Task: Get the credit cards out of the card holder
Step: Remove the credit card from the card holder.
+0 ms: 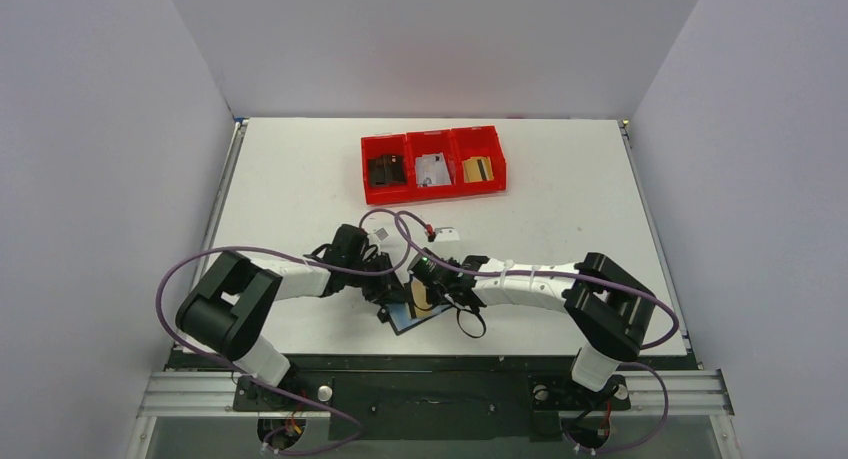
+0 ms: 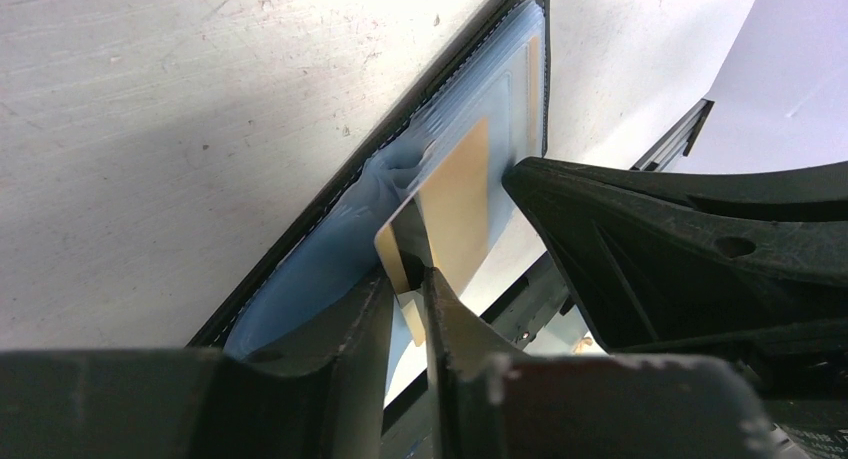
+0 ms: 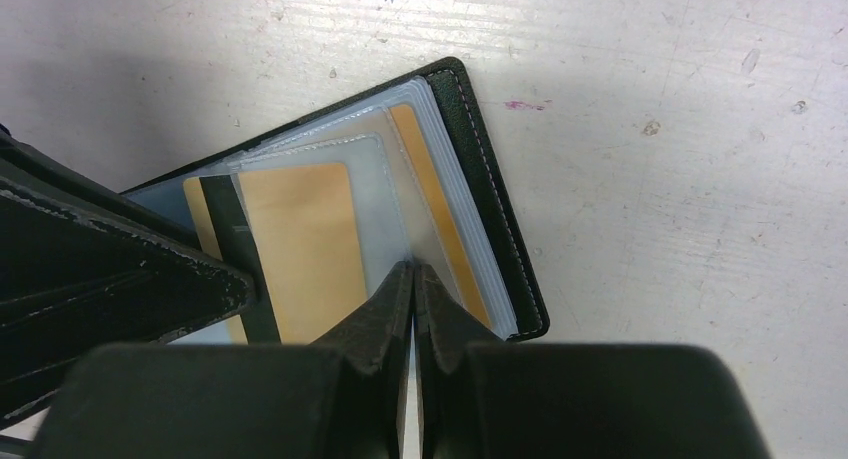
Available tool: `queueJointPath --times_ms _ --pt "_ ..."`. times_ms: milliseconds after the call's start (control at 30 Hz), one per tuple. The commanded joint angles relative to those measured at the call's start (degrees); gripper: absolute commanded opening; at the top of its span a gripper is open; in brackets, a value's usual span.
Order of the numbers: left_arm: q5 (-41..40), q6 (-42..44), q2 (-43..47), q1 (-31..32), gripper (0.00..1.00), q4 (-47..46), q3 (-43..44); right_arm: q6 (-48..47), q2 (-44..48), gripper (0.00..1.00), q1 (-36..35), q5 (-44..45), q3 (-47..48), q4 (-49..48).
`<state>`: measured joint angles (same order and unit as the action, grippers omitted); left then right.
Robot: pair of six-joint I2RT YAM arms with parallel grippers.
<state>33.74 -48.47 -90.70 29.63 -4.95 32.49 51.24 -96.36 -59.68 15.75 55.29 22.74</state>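
Note:
The black card holder (image 1: 418,320) lies open near the table's front edge, its clear sleeves (image 3: 395,179) fanned over the black cover (image 3: 492,204). A gold credit card (image 2: 457,194) with a dark stripe sticks partway out of a sleeve (image 2: 330,259). My left gripper (image 2: 408,281) is closing on that card's free end. My right gripper (image 3: 413,269) has its jaws pressed together on the edge of a clear sleeve page, beside the same gold card (image 3: 300,244). A second gold card (image 3: 432,194) sits deeper in the sleeves. In the top view the left gripper (image 1: 388,291) and the right gripper (image 1: 434,282) meet over the holder.
A row of red bins (image 1: 364,167) stands at the back of the table, holding a black card (image 1: 386,169), a white card (image 1: 433,169) and a gold card (image 1: 478,168). The table's front edge (image 1: 430,352) runs just in front of the holder.

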Motion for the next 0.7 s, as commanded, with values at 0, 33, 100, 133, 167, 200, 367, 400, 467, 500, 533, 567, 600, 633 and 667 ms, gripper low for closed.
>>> queueJointPath --times_ms 0,33,100,133,167,200,367,400,467,500,533,567,600,633,667 --pt "0.7 -0.3 0.0 -0.2 0.05 -2.8 -0.3 1.4 -2.8 0.00 -0.3 -1.5 -1.8 0.1" --pt "0.5 -0.3 0.3 -0.2 0.03 -2.5 -0.3 1.4 -2.8 0.00 -0.2 -1.5 -1.8 0.1" --pt "0.1 0.1 1.1 -0.2 0.00 -1.3 -0.3 1.6 -2.8 0.00 -0.2 -1.4 -2.0 0.1" --pt "-0.3 0.2 1.3 -0.3 0.00 -0.2 -0.3 1.6 -2.8 0.00 -0.2 -1.4 -2.0 0.1" --pt "-0.5 0.7 1.9 -0.3 0.00 0.4 -0.1 1.7 -2.9 0.00 -0.1 -1.5 -2.1 0.1" --pt "-1.1 1.1 2.2 -0.3 0.00 1.9 -0.1 1.8 -2.9 0.00 0.0 -1.5 -2.2 0.1" --pt "-3.4 3.5 4.4 -0.9 0.00 8.4 0.6 2.1 -3.2 0.00 0.2 -1.5 -2.8 0.1" --pt "-4.1 4.1 5.0 -1.1 0.00 10.3 0.6 2.1 -3.2 0.00 0.2 -1.5 -2.9 0.1" --pt "-4.9 4.7 6.0 -1.6 0.00 12.5 0.8 2.2 -3.1 0.00 0.3 -1.4 -3.0 0.0" --pt "-5.2 4.9 6.4 -1.8 0.00 13.1 0.7 2.2 -3.2 0.00 0.3 -1.4 -3.1 0.0" --pt "-5.6 5.2 7.2 -2.0 0.00 14.1 0.7 2.3 -3.2 0.00 0.3 -1.4 -3.1 0.0" --pt "-5.7 5.3 7.5 -2.2 0.00 15.1 0.5 2.3 -3.2 0.00 0.4 -1.5 -3.1 0.0" --pt "-6.0 5.5 8.2 -2.4 0.00 15.5 0.5 2.3 -3.2 0.00 0.4 -1.4 -3.2 0.0" --pt "-6.2 5.6 8.6 -2.6 0.00 16.5 0.5 2.3 -3.2 0.00 0.5 -1.5 -3.2 -0.1" --pt "-6.5 5.8 9.4 -2.8 0.00 17.0 0.6 2.3 -3.3 0.00 0.5 -1.5 -3.2 -0.1"
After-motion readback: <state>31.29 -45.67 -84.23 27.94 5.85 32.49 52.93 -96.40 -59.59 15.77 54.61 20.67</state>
